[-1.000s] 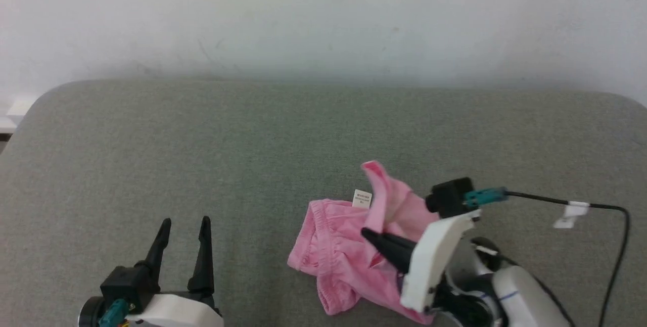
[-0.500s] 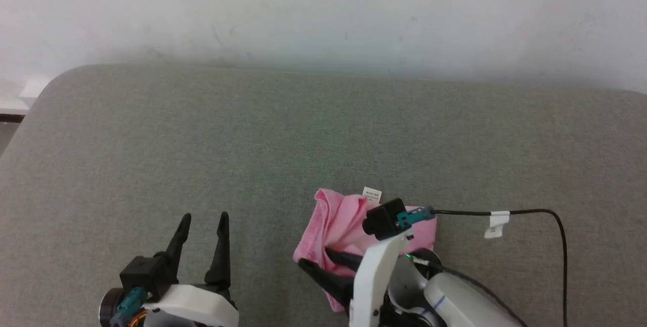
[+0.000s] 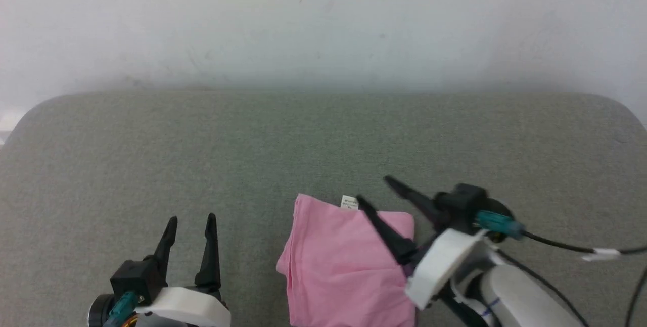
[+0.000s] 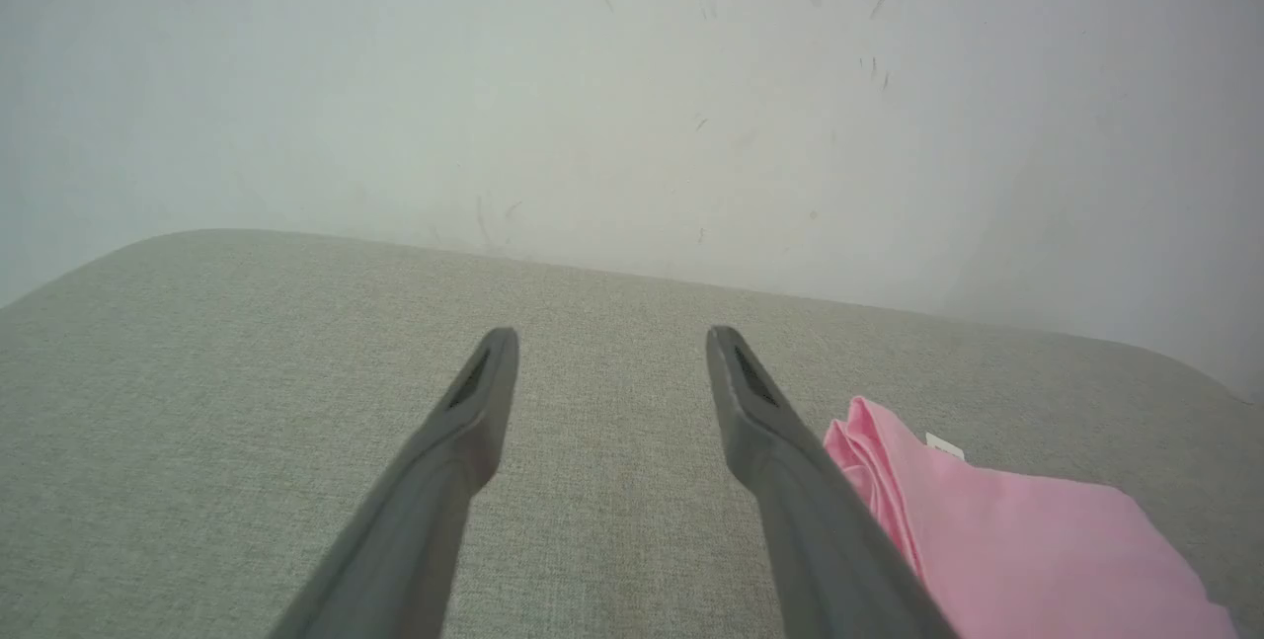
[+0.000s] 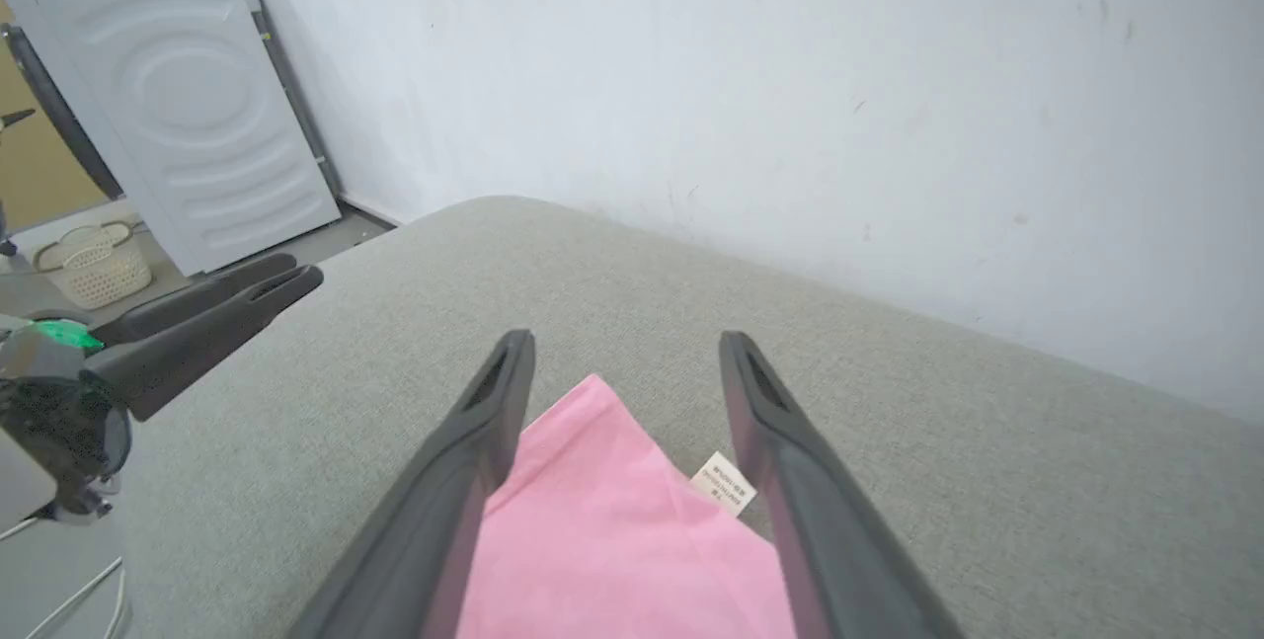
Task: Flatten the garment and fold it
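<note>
A broad surface [image 3: 323, 140] covered in grey-green woven cloth, with rounded far corners, stands against a plain white wall [image 3: 323, 24] marked with small scuffs and specks. In the right wrist view the room opens past the surface's end: a white ridged panel [image 5: 168, 76] stands by the wall, and a pale woven basket [image 5: 94, 269] sits on the floor beside it.

The garment [image 3: 343, 266] lies on the near part of the surface, a little right of centre in the head view. It is laid in a flat, roughly rectangular pink shape, with its small white tag [image 3: 349, 202] at the far edge.

The right jaws stand wide open and hold nothing. One dark finger [image 3: 384, 228] slants over the garment's far right corner; the other [image 3: 412, 196] is over bare cloth beyond it. Neither tip touches the garment. In the right wrist view the pink cloth shows between the two fingers, the tag just beside one of them. A black cable [image 3: 556, 247] with a white label runs off from that wrist.

The left jaws are open too and empty, their fingers [image 3: 210, 241] pointing toward the wall over bare surface, apart from the garment on its right.
</note>
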{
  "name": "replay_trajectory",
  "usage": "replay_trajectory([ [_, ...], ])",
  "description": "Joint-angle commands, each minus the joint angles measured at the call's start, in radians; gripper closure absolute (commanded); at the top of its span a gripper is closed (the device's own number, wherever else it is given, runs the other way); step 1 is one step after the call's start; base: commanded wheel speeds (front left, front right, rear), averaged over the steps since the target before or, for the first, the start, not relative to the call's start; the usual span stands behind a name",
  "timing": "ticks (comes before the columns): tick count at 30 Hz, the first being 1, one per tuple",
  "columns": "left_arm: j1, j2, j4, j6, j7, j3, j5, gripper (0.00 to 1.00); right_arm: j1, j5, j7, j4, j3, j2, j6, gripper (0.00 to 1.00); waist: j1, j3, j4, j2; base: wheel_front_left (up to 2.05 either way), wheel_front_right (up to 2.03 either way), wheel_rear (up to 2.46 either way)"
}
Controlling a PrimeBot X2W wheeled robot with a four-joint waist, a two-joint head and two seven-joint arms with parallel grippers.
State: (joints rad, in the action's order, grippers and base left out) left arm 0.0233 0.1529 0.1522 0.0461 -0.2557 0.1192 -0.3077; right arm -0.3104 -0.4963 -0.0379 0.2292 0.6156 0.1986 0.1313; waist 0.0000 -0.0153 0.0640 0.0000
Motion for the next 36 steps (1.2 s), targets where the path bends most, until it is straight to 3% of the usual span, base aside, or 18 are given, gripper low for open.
replay_trajectory([
  [1,0.015,0.006,-0.009,0.008,-0.004,-0.006,0.005,0.00,0.041,0.041,-0.020,-0.031,-0.056,0.001,-0.001,0.00,0.0000,-0.020,-0.027,0.0000,0.00,0.00,0.00],
  [8,0.055,0.016,-0.034,0.026,-0.004,-0.023,0.003,0.00,0.251,0.198,-0.008,-0.190,-0.378,-0.014,-0.001,0.00,0.0000,-0.051,-0.055,0.0000,0.00,0.00,0.00],
  [14,0.085,0.021,-0.055,0.036,-0.005,-0.033,-0.003,0.00,0.391,0.248,0.058,-0.305,-0.603,-0.043,-0.001,0.00,0.0000,-0.058,-0.062,0.0000,0.00,0.00,0.00],
  [18,0.098,0.028,-0.059,0.037,-0.002,-0.037,-0.009,0.00,0.442,0.252,0.098,-0.307,-0.755,-0.067,-0.001,0.00,0.0000,-0.054,-0.061,0.0000,0.00,0.00,0.00],
  [22,0.099,0.036,-0.058,0.030,-0.002,-0.042,-0.018,0.00,0.448,0.203,0.144,-0.234,-0.861,-0.081,-0.001,0.00,0.0000,-0.046,-0.055,0.0000,0.00,0.00,0.00],
  [24,0.096,0.039,-0.058,0.028,-0.003,-0.044,-0.020,0.00,0.433,0.127,0.210,-0.176,-0.881,-0.094,-0.001,0.00,0.0000,-0.039,-0.052,0.0000,0.00,0.00,0.00],
  [26,0.093,0.044,-0.057,0.028,-0.002,-0.041,-0.016,0.00,0.419,0.042,0.333,-0.094,-0.848,-0.079,-0.001,0.00,0.0000,-0.034,-0.045,0.0000,0.00,0.00,0.00],
  [32,0.072,0.040,-0.051,0.022,-0.002,-0.023,-0.013,0.00,0.362,-0.267,0.647,0.064,-0.779,-0.116,-0.001,0.00,0.0000,-0.022,-0.002,0.0000,0.00,0.00,0.00],
  [36,0.057,0.040,-0.050,0.022,-0.002,-0.019,-0.014,0.00,0.309,-0.448,0.746,0.110,-0.709,-0.140,-0.001,0.00,0.0000,-0.005,0.025,0.0000,0.00,0.00,0.00],
])
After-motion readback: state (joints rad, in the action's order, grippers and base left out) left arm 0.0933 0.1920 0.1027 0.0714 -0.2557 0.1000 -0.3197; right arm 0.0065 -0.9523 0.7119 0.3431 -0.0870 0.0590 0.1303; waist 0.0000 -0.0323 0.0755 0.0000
